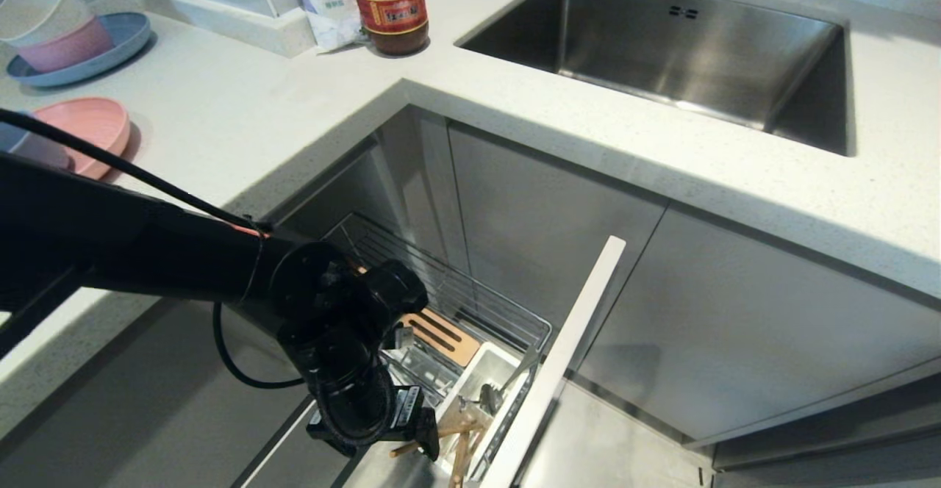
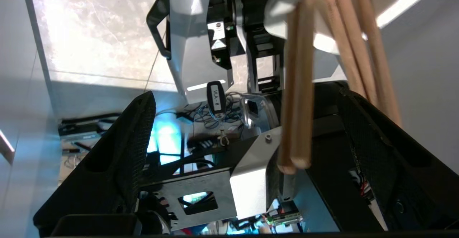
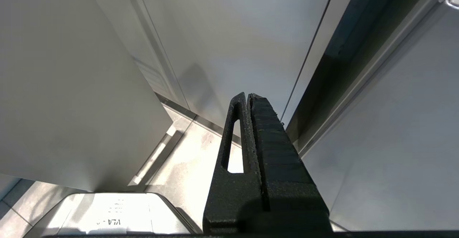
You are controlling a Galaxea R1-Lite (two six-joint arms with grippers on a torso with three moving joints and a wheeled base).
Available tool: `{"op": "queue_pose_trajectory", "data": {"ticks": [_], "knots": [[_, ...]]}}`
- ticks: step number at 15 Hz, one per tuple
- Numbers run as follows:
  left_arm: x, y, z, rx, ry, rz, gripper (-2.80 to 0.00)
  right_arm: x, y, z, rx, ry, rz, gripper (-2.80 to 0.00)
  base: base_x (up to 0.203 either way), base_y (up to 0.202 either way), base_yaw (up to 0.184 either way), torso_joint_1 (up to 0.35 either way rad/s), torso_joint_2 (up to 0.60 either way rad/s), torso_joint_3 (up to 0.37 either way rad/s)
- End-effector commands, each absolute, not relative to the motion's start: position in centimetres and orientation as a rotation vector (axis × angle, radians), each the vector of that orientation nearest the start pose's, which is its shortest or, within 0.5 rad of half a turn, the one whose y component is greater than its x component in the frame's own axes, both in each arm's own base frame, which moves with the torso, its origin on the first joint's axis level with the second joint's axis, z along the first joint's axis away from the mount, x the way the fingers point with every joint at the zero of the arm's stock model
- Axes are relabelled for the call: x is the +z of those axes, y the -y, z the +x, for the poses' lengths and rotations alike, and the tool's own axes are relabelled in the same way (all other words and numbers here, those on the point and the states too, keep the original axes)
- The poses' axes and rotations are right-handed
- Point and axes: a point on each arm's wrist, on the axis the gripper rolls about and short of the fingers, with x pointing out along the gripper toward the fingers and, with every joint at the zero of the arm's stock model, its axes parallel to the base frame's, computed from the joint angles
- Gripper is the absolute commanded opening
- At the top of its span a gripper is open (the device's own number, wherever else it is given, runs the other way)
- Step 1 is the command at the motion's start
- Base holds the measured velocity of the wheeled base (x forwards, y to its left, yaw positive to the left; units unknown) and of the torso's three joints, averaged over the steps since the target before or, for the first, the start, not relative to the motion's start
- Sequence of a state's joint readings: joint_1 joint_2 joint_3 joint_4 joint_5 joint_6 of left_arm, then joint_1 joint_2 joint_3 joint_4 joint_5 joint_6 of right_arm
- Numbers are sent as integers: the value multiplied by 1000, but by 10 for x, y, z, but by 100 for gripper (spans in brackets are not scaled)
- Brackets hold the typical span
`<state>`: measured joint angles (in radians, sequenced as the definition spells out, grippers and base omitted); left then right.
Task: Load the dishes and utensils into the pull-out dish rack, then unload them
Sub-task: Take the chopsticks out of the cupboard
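Left claw (image 1: pixel 423 440) wide beside chopsticks (image 1: pixel 462 440)

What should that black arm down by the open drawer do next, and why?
Probably ease in and close on the chopsticks. The left gripper has its jaws wide apart with the wooden sticks between them but not pinched. In the head view they still stand in the white utensil cup of the pull-out rack.
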<state>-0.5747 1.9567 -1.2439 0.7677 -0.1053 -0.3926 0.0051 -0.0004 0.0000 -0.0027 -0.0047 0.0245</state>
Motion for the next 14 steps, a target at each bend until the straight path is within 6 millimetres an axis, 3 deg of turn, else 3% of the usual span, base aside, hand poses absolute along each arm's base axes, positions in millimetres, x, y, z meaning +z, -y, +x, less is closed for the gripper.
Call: {"op": "queue_pose_trajectory", "data": {"ticks": [1, 14], "knots": [[107, 169, 260, -231, -1574, 50, 0, 75, 0, -23, 2, 6, 25, -280, 0, 0, 0, 0, 0, 0], [86, 173, 274, -228, -1634, 43, 0, 75, 0, -23, 1, 6, 25, -280, 0, 0, 0, 0, 0, 0]]}}
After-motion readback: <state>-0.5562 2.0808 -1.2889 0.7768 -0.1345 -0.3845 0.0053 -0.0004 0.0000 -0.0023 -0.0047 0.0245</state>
